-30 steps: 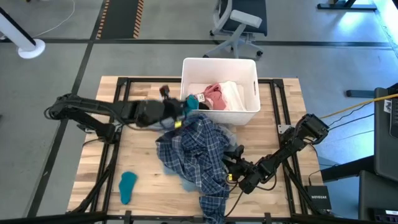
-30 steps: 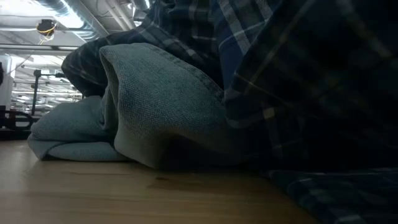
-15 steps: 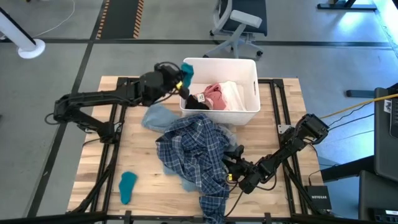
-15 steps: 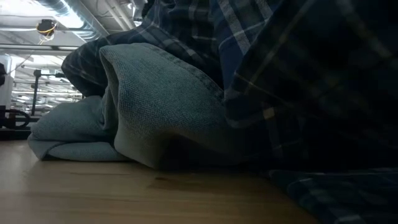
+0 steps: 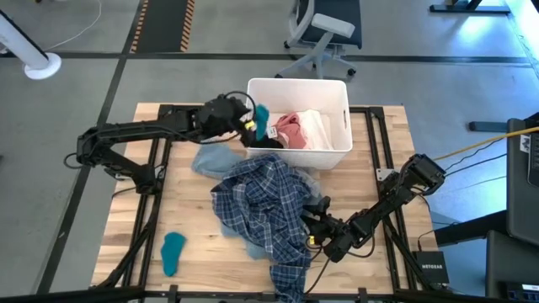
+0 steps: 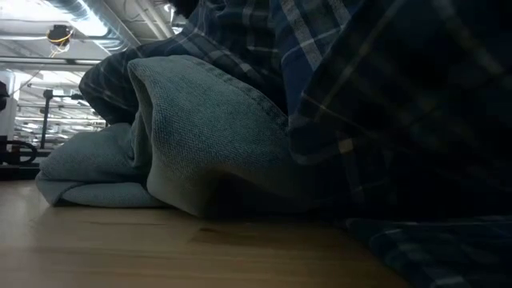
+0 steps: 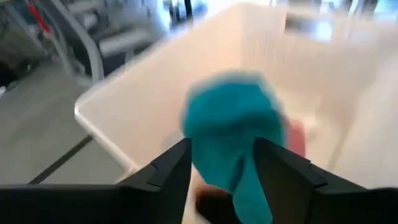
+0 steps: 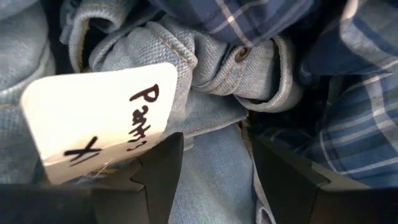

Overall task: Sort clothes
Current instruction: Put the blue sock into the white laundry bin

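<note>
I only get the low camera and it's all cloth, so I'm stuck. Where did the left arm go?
Observer: The left gripper is up at the white bin's near corner, with a teal sock between its fingers over the bin.
Operator: Is anything inside the bin?
Observer: Yes, a pink garment lies on something white.
Operator: And the other arm?
Observer: The right gripper sits low, open, at the edge of the plaid shirt, pointing at light blue denim with a paper tag.
Operator: Any more socks?
Observer: A second teal sock lies on the table's near left.
</note>
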{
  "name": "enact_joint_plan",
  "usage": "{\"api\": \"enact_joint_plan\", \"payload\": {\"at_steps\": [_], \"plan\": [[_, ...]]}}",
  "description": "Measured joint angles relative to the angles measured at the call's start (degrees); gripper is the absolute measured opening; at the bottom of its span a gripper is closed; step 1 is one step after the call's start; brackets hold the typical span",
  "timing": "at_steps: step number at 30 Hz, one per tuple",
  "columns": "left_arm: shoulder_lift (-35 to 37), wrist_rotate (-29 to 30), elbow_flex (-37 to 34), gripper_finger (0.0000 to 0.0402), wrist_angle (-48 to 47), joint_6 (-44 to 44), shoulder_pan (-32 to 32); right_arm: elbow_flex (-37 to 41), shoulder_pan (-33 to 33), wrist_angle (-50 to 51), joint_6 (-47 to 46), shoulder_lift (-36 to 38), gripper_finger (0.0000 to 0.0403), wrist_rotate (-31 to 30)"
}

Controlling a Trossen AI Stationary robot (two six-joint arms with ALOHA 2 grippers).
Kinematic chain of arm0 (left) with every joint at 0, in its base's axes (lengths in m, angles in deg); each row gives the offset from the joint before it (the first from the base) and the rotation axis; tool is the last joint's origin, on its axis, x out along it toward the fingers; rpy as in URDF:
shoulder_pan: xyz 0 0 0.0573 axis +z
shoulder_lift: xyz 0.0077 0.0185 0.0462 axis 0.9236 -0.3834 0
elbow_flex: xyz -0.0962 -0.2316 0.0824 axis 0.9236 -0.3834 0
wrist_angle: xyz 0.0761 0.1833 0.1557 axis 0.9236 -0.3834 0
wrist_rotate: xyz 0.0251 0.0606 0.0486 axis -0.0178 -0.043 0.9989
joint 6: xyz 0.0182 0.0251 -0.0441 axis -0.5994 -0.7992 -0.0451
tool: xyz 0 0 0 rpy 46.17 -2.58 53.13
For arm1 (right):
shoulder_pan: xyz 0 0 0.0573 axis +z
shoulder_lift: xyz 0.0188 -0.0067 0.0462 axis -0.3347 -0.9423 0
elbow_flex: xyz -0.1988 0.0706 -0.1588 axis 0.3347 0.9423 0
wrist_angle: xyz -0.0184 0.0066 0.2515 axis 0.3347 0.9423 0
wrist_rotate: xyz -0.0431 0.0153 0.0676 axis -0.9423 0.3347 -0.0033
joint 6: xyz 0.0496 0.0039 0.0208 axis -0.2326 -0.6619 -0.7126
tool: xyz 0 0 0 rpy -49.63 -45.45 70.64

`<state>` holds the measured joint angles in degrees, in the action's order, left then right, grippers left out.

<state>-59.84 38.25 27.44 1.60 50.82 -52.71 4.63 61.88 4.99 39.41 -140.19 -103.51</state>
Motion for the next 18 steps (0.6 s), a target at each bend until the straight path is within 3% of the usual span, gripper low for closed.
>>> {"api": "enact_joint_plan", "payload": {"at_steps": [9, 18], "plan": [[0.1, 0.1, 2.4, 0.0191, -24.1, 4.1, -1.8, 0.0, 0.0, 0.1, 0.2, 0.0, 0.0215, -0.7], [1.3, 0.0, 4.7, 0.0173, -37.7, 13.1, -12.6, 0.0, 0.0, 0.2, 0.3, 0.0, 0.0215, -1.0]]}}
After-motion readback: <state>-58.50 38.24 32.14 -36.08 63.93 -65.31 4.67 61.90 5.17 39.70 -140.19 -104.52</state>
